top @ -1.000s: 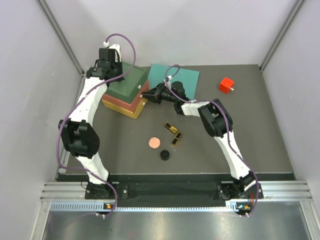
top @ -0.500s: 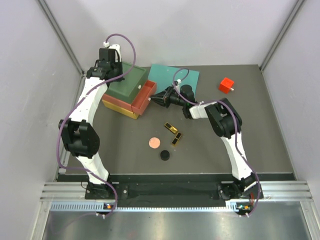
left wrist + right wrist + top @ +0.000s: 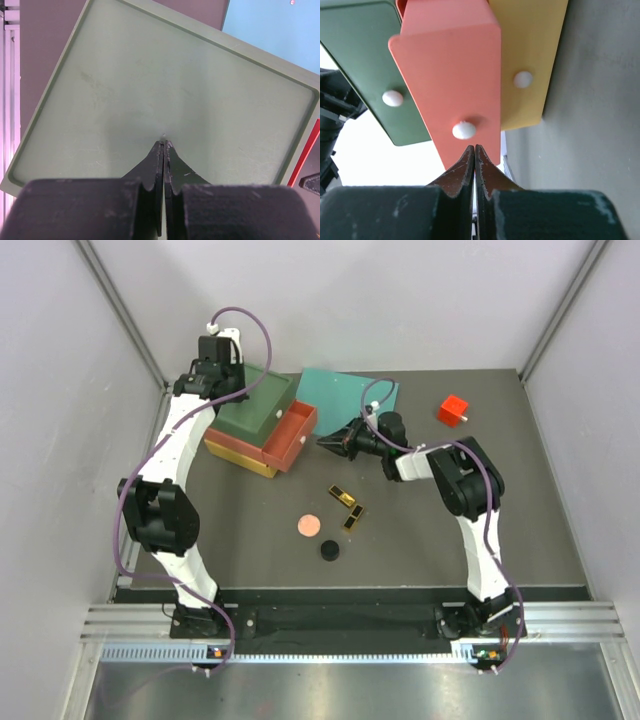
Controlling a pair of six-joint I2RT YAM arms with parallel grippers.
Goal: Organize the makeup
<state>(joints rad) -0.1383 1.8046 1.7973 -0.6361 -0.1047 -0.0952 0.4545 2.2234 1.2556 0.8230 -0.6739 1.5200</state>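
Red drawer [image 3: 290, 435] juts open from the stacked chest at upper left of the overhead view. The right gripper [image 3: 474, 148] is pressed together just beside the drawer's white knob [image 3: 464, 130], holding nothing. The left gripper [image 3: 164, 144], also pressed together, bears tip-down on the green top [image 3: 150, 90]. The makeup lies at centre frame, well apart from the drawer: two cases [image 3: 341, 496] close together, a pink disc [image 3: 307, 526] and a black jar [image 3: 329, 551] below them. Doing this step well likely means spreading the right fingers before descending, taking one case alone across its narrow sides, and leaving the left tip down so the chest cannot slide.
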